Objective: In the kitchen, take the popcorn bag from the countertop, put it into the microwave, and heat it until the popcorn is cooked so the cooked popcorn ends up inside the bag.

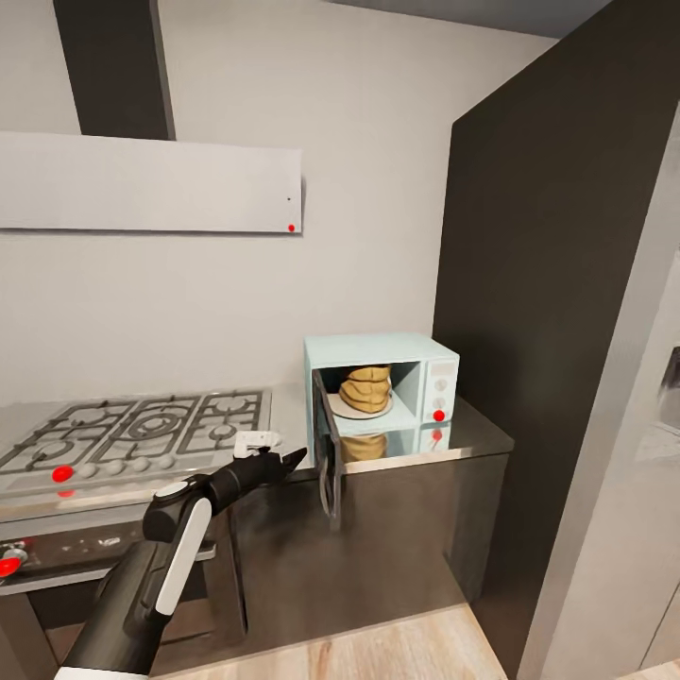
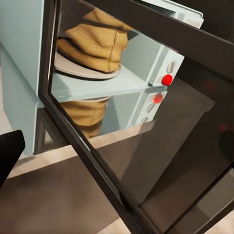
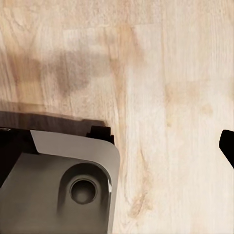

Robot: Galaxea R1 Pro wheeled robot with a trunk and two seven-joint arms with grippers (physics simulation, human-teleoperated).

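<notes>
With its spread unclear, left tool (image 1: 288, 461) beside open microwave (image 1: 382, 378) door, popcorn bag (image 1: 366, 387) inside.

popcorn bag (image 1: 366, 387) in microwave (image 1: 427, 357), microwave on countertop (image 1: 472, 436)

White wall (image 1: 378, 189), tall dark cabinet (image 1: 548, 331), gas hob (image 1: 132, 430), pale wood floor (image 1: 397, 652).

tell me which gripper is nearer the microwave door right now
Left. The left gripper is raised just beside the open microwave door, close to its outer face. The right gripper hangs low over the wood floor, pointing down, away from the microwave.
</notes>
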